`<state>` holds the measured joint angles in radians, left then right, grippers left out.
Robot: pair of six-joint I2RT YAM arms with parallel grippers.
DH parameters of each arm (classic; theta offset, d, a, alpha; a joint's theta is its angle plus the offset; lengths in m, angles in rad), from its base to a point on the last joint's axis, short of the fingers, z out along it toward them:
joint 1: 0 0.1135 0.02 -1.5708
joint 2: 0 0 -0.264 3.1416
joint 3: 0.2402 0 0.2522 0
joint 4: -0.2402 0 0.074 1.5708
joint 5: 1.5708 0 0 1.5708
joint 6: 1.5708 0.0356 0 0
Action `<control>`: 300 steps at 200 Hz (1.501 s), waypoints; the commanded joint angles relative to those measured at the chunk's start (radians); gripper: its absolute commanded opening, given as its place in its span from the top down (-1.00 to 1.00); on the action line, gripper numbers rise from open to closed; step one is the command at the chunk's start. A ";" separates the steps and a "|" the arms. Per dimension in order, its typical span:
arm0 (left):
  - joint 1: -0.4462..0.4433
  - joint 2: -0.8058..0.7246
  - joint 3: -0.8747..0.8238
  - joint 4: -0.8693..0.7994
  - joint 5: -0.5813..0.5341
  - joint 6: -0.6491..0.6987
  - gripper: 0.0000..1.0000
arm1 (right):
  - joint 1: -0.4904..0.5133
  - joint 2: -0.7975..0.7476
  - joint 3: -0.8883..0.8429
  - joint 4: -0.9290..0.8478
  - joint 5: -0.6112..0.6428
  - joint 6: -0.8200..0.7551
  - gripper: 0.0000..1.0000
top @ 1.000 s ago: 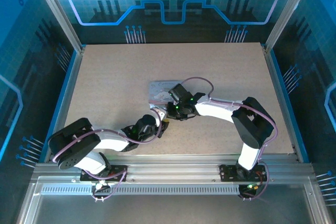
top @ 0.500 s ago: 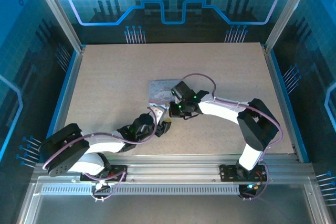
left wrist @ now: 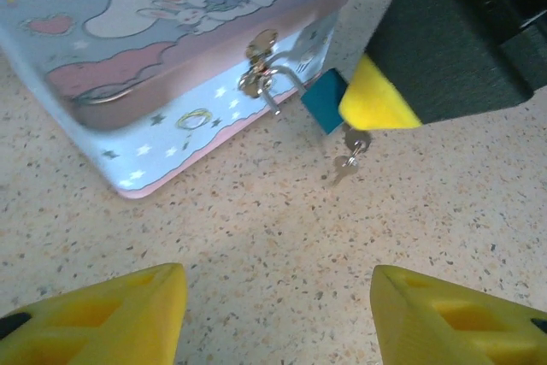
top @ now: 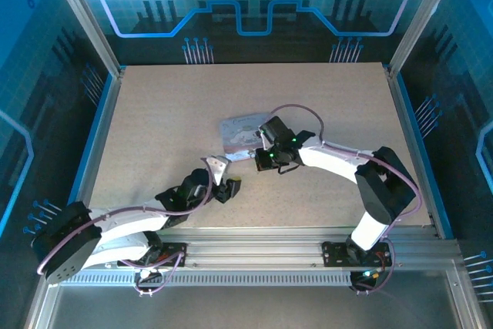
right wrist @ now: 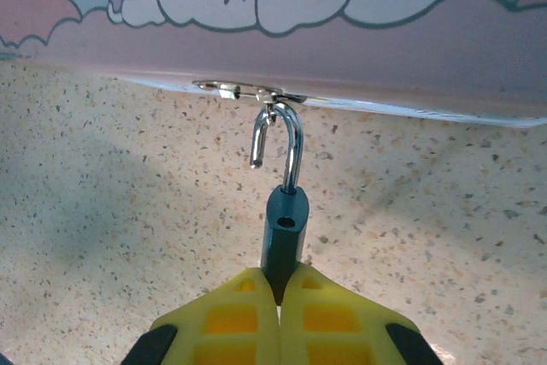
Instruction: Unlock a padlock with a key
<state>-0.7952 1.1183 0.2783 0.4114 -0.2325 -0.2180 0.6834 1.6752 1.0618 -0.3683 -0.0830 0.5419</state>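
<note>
The padlock [right wrist: 285,226], shackle [right wrist: 294,138] open but hooked through the tin's [right wrist: 359,44] hasp [right wrist: 238,90], sat clenched in the right tool [right wrist: 279,286] while the left tool [left wrist: 278,297] stood released nearer.

Speckled beige table [top: 154,129], cartoon-printed tin box [top: 235,132] resting near its middle
</note>
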 commanded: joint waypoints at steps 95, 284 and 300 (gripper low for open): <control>0.094 0.047 0.011 -0.040 0.145 -0.120 -0.09 | -0.045 0.031 -0.102 0.182 -0.079 0.123 1.00; 0.113 0.101 0.007 0.008 0.173 -0.141 -0.06 | -0.053 -0.046 -0.328 0.530 -0.130 0.441 1.00; 0.114 0.104 0.007 0.010 0.175 -0.141 -0.06 | -0.054 -0.058 -0.344 0.550 -0.131 0.457 1.00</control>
<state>-0.6895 1.2133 0.2783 0.3946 -0.0807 -0.3424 0.6342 1.6531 0.7467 0.1516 -0.2138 0.9672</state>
